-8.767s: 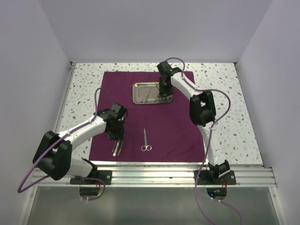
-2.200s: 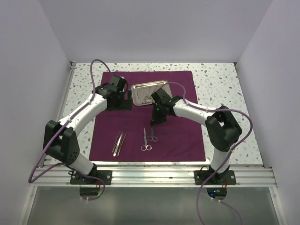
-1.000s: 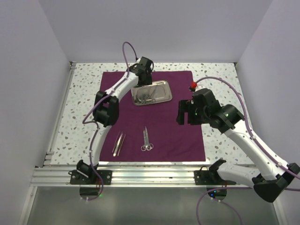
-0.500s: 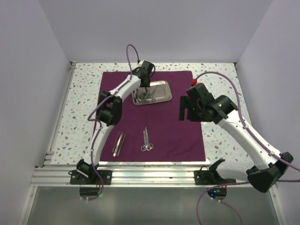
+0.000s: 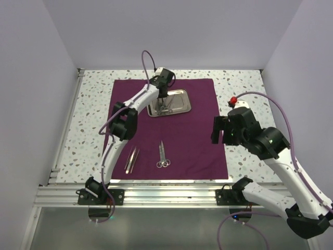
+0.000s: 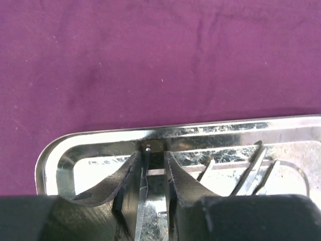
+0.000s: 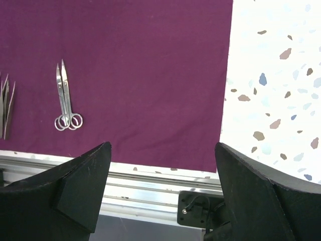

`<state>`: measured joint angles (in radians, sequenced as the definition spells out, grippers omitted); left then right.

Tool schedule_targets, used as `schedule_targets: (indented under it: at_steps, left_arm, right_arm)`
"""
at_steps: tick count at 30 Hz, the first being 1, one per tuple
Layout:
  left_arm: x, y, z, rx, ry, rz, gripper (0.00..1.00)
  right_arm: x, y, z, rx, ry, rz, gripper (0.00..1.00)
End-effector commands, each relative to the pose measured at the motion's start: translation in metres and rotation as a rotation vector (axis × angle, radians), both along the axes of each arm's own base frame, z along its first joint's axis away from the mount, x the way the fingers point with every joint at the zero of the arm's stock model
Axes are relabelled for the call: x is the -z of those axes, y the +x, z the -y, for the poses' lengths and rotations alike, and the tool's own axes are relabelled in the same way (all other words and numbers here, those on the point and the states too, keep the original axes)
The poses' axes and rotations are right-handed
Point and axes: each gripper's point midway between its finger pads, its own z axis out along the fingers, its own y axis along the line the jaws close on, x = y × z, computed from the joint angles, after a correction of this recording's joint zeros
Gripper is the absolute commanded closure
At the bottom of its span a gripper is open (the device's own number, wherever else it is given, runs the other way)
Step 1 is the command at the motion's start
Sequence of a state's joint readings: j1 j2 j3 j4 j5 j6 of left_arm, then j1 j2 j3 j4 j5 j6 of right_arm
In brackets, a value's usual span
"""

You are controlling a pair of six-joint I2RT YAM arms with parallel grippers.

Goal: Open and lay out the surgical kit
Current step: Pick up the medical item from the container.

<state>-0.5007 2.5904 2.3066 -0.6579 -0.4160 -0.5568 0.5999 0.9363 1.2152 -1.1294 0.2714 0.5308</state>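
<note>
Here the surgical kit is already unwrapped. Its dark purple cloth wrap [image 5: 197,120] lies flat in the middle of a speckled table [image 5: 244,88]. The small steel tray [image 5: 183,104] sits on the far half of the cloth, with slim instruments [image 5: 166,108] still lying in it. On the near half, tweezers [image 5: 131,160] and two pairs of ring-handled scissors [image 5: 163,155] lie side by side, a little apart, all pointing away from the robot. This looks like the start of a laid-out row.

The left gripper [image 6: 150,153] is down inside the tray at its rim. Its fingers stand close together, with a thin strip of steel in the gap. The left wrist view does not show whether the strip is pinched or merely between the fingers. The low reach suggests it is going for the next piece.

The right gripper [image 7: 163,186] hangs with its fingers wide apart and nothing in them. It sits above the near right edge of the cloth, probably parked there to leave the tray and the row free.

Compared with half a second ago, the right arm has swung from over the right part of the cloth out to its edge. The left arm has stayed over the tray. Tweezers, scissors and tray have not moved.
</note>
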Motion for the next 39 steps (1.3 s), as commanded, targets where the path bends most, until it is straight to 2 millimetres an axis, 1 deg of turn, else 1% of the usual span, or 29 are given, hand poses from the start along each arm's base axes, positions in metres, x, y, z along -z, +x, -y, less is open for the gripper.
schedule_targets:
  at_steps: [1,2,4,6,7,8,9,12,14,16,17,18,20,21,22,23,26,27,28,29,31,32,33,34,35,36,37,38,39]
  left_arm:
    - [0.077,-0.04,-0.031,-0.039,0.062,-0.252,0.73]
    - [0.081,-0.04,-0.04,-0.053,0.06,-0.268,0.76]
    - [0.085,-0.04,-0.046,-0.053,0.069,-0.28,0.78]
    - [0.088,-0.038,-0.055,-0.046,0.085,-0.291,0.83]
    - [0.088,-0.038,-0.057,-0.042,0.088,-0.294,0.87]
    - [0.09,-0.038,-0.061,-0.042,0.093,-0.303,0.93]
    - [0.092,-0.04,-0.062,-0.028,0.104,-0.312,0.95]
    - [0.098,-0.042,-0.062,0.022,0.095,-0.337,1.0]
    - [0.1,-0.043,-0.06,0.046,0.09,-0.345,1.0]
    - [0.098,-0.044,-0.058,0.074,0.084,-0.352,1.0]
    - [0.094,-0.042,-0.057,0.081,0.078,-0.343,1.0]
    - [0.084,-0.04,-0.055,0.09,0.069,-0.327,1.0]
    - [0.066,-0.034,-0.045,0.114,0.017,-0.287,1.0]
    - [0.044,-0.03,-0.042,0.122,-0.01,-0.25,1.0]
    - [0.032,-0.026,-0.034,0.139,-0.045,-0.226,1.0]
    - [0.009,-0.021,-0.032,0.144,-0.071,-0.187,1.0]
    - [-0.027,-0.015,-0.017,0.178,-0.171,-0.134,1.0]
    - [-0.047,-0.014,-0.011,0.19,-0.207,-0.104,1.0]
    - [-0.056,-0.013,-0.004,0.214,-0.251,-0.094,1.0]
    - [-0.073,-0.013,-0.002,0.217,-0.266,-0.067,1.0]
    - [-0.089,-0.017,0.009,0.24,-0.331,-0.056,1.0]
    - [-0.096,-0.019,0.011,0.239,-0.349,-0.048,1.0]
    - [-0.109,-0.022,0.013,0.235,-0.371,-0.036,1.0]
    - [-0.115,-0.026,0.015,0.236,-0.383,-0.032,1.0]
    - [-0.129,-0.029,0.017,0.236,-0.397,-0.014,1.0]
    - [-0.128,-0.036,0.02,0.227,-0.412,-0.028,1.0]
    - [-0.132,-0.045,0.031,0.24,-0.42,-0.033,1.0]
    - [-0.137,-0.056,0.035,0.244,-0.419,-0.036,1.0]
    - [-0.138,-0.064,0.041,0.235,-0.414,-0.037,1.0]
  right_arm:
    - [0.0,-0.006,0.007,0.016,0.011,0.027,0.12]
    - [0.0,-0.007,0.008,0.018,0.012,0.028,0.12]
    - [0.001,-0.01,0.012,0.032,0.014,0.031,0.11]
    - [0.001,-0.011,0.013,0.039,0.019,0.036,0.11]
    - [0.001,-0.011,0.013,0.047,0.024,0.037,0.11]
    - [0.002,-0.011,0.013,0.048,0.024,0.036,0.11]
    - [0.002,-0.01,0.012,0.049,0.029,0.039,0.11]
    - [0.003,-0.004,0.006,0.044,0.035,0.035,0.11]
    - [0.003,0.002,0.001,0.034,0.033,0.031,0.11]
    - [0.0,0.006,-0.003,0.026,0.037,0.036,0.11]
    - [0.001,0.009,-0.005,0.024,0.034,0.032,0.11]
    - [0.0,0.011,-0.007,0.02,0.037,0.033,0.11]
    - [-0.001,0.014,-0.011,0.016,0.048,0.037,0.11]
    - [0.0,0.015,-0.015,0.005,0.056,0.029,0.11]
    - [0.001,0.016,-0.016,0.006,0.06,0.026,0.11]
    - [0.0,0.017,-0.019,0.003,0.069,0.029,0.11]
    - [0.002,0.02,-0.024,-0.006,0.081,0.017,0.11]
    - [0.002,0.021,-0.026,-0.009,0.084,0.02,0.11]
    - [0.001,0.022,-0.026,-0.009,0.081,0.023,0.11]
    - [0.001,0.023,-0.026,-0.007,0.082,0.024,0.11]
    - [-0.001,0.025,-0.026,-0.008,0.075,0.029,0.11]
    - [-0.001,0.026,-0.026,-0.011,0.072,0.03,0.11]
    - [-0.002,0.026,-0.027,-0.015,0.071,0.031,0.11]
    - [-0.003,0.026,-0.026,-0.017,0.068,0.033,0.11]
    - [-0.004,0.026,-0.026,-0.018,0.068,0.035,0.11]
    - [-0.003,0.026,-0.025,-0.017,0.064,0.035,0.11]
    - [-0.005,0.026,-0.024,-0.016,0.061,0.04,0.11]
    - [-0.006,0.025,-0.021,-0.008,0.051,0.043,0.11]
    - [-0.007,0.026,-0.019,0.0,0.045,0.049,0.11]
